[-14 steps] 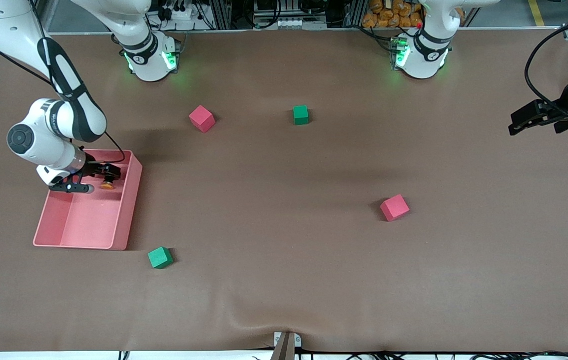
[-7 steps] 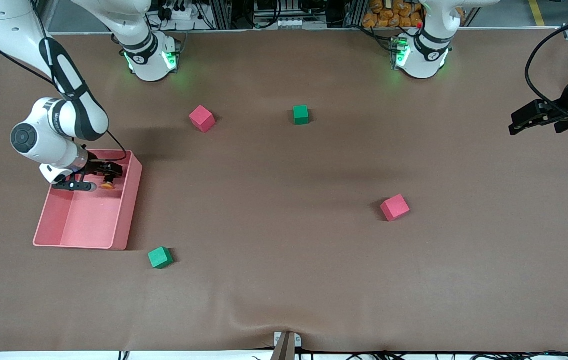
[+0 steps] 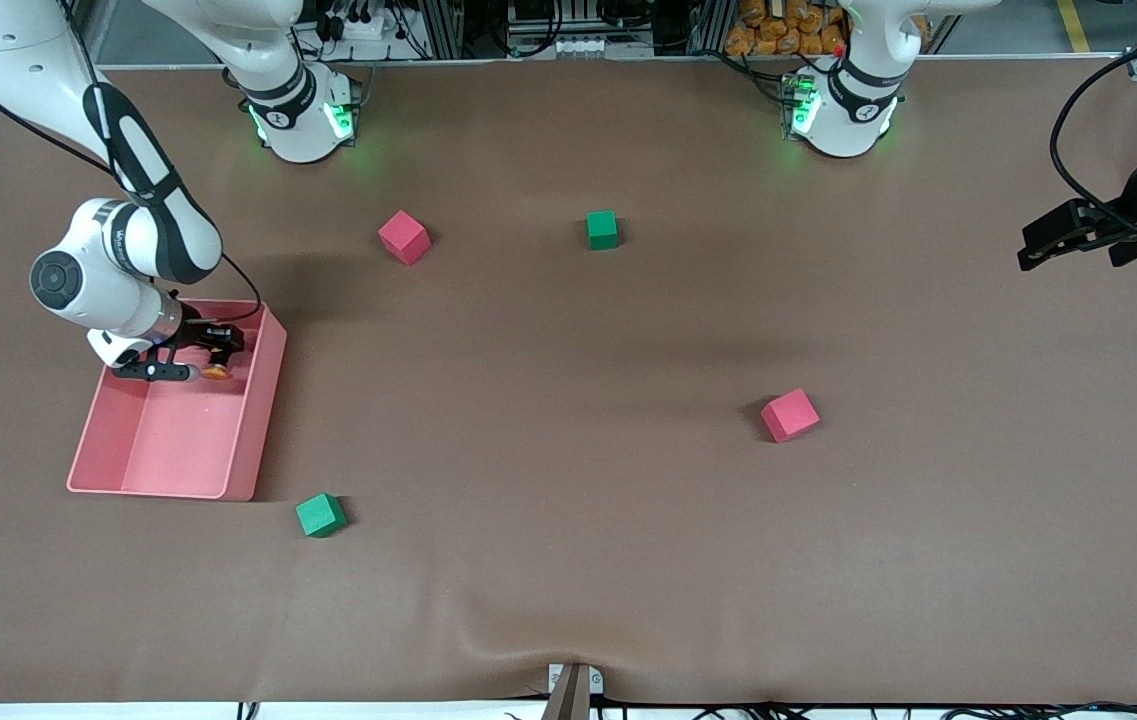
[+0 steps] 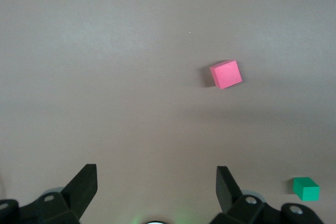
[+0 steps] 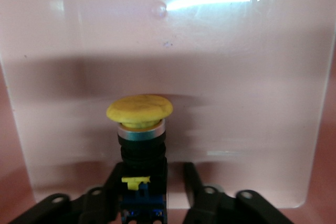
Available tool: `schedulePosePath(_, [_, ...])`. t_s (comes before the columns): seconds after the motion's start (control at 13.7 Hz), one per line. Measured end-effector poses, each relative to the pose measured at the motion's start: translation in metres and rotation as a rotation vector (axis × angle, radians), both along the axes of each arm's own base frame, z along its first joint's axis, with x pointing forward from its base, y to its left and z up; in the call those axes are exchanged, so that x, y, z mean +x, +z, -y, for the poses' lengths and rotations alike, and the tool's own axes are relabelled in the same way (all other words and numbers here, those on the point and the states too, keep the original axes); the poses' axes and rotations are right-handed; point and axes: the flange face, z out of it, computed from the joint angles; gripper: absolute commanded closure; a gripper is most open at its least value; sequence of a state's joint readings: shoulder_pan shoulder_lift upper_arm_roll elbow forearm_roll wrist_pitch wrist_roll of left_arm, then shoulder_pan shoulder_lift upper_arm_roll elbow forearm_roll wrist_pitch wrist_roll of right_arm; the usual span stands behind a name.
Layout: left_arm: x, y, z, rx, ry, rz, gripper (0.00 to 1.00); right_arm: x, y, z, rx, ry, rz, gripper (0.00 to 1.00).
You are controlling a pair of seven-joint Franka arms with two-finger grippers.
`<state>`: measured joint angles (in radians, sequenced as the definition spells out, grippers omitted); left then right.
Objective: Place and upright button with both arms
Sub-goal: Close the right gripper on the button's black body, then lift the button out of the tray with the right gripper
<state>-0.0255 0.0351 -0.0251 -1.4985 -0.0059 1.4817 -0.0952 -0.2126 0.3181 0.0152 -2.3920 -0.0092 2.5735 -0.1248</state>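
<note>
While low inside the pink tray (image 3: 259,425) at the right arm's end of the table, straddles the button (image 3: 217,372) with the right gripper (image 3: 213,352). Shows, in the right wrist view, the black-and-blue body between the fingers (image 5: 192,180): narrow, one finger against the body, the other just short of it with a thin gap. Reads as a hold not yet firm.

Runs the button's long axis in line with the fingers, yellow-orange cap (image 5: 139,109) pointing away from the wrist toward the tray's wall. Looks laid over on its side, though hard to confirm from above. Calls, by that reading, for a squeeze across the body, a lift clear of the wall, then a turn to bring the cap on top.

Passes, toward the left arm's end, a green cube (image 3: 320,515), a pink cube (image 3: 404,237), a second green cube (image 3: 602,229) and a second pink cube (image 3: 789,415), the first of them close to the tray.

Ends with the left gripper (image 3: 1038,250) waiting in the air over the table's edge at the left arm's end, fingers (image 4: 84,187) wide and holding nothing. Leaves the right arm by far the nearer to the button.
</note>
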Motion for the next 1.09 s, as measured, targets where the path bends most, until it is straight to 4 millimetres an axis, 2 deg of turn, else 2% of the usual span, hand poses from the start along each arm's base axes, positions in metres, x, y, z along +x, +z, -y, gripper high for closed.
schedulePosePath(0.44, [0.0,0.0,0.0,0.0,0.0,0.0,0.0,0.001,0.002,0.001,-0.001,0.0,0.003,0.89])
schedulePosePath(0.58, [0.0,0.0,0.0,0.0,0.0,0.0,0.0,0.006,0.01,0.0,-0.004,0.003,0.021,0.89])
schedulePosePath(1.09, [0.0,0.0,-0.001,0.0,0.002,0.0,0.0,0.032,0.098,0.0,-0.013,0.017,0.048,0.89])
